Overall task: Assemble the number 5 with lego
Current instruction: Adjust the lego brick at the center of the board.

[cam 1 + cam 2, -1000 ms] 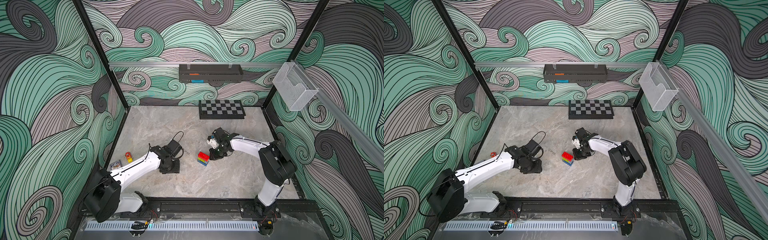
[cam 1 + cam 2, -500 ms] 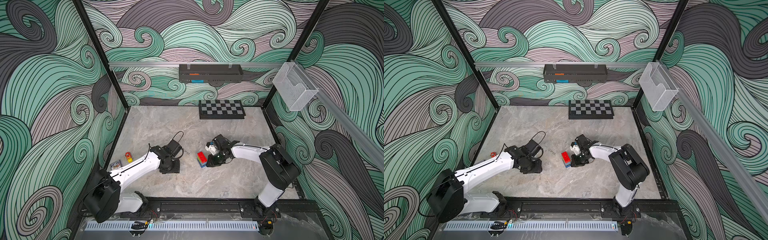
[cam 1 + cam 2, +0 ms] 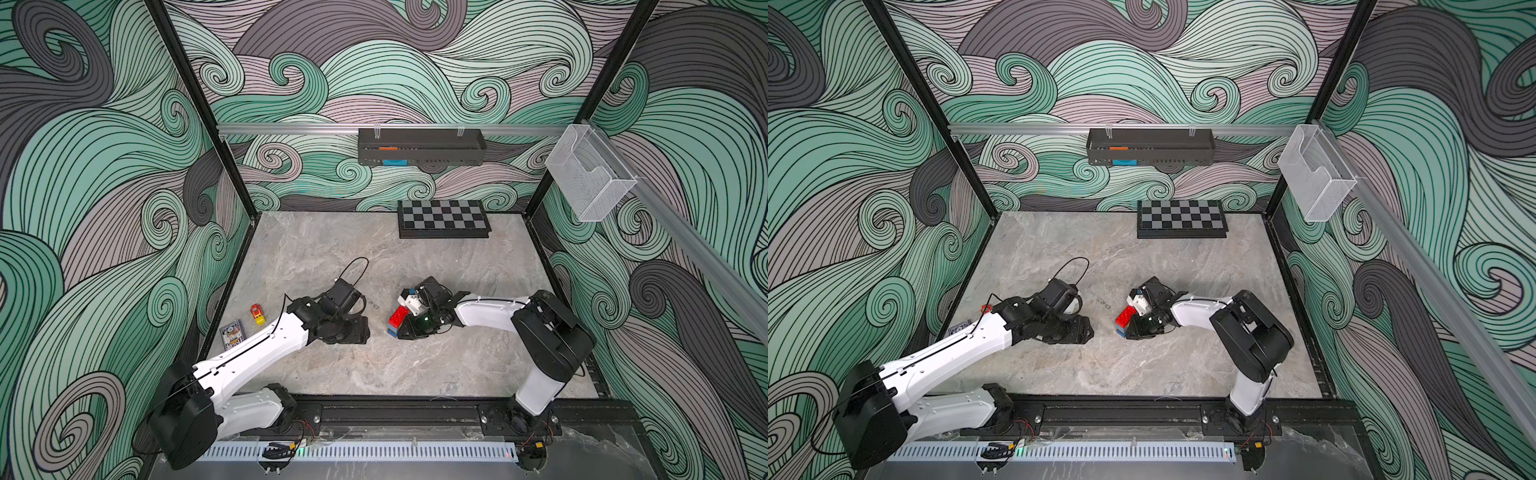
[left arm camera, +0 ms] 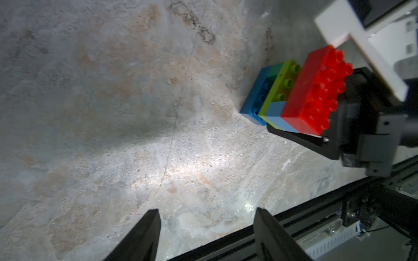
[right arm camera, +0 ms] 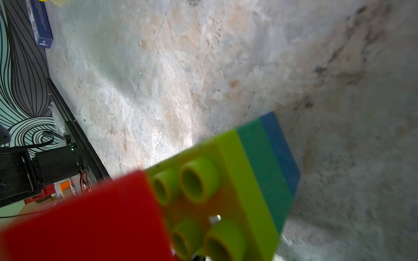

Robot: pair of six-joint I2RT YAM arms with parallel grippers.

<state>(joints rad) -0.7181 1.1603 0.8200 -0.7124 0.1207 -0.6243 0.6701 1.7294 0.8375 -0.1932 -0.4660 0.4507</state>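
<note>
The lego forms one stack [image 3: 397,318] [image 3: 1124,319] at mid-table: red brick [image 4: 314,92], small light blue brick [image 4: 274,113], lime green brick [image 4: 277,90], small dark green brick [image 4: 274,71] and dark blue brick [image 4: 255,95]. It leans, with its dark blue end down at the table. My right gripper [image 3: 406,323] is shut on the stack, and one black finger [image 4: 300,139] lies along its side. In the right wrist view the stack [image 5: 237,180] fills the foreground and hides the fingers. My left gripper [image 4: 207,217] [image 3: 358,328] is open and empty, left of the stack.
A red-and-yellow toy car [image 3: 257,313] and a blue patterned card box [image 3: 232,334] lie by the left wall. A folded chessboard [image 3: 442,218] sits at the back. A black shelf tray [image 3: 419,147] and a clear bin [image 3: 588,178] hang on the rails.
My right gripper has swung the stack a little left and toward the front and turned it, so the red brick now faces up. The left gripper has risen a little and opened wider.
</note>
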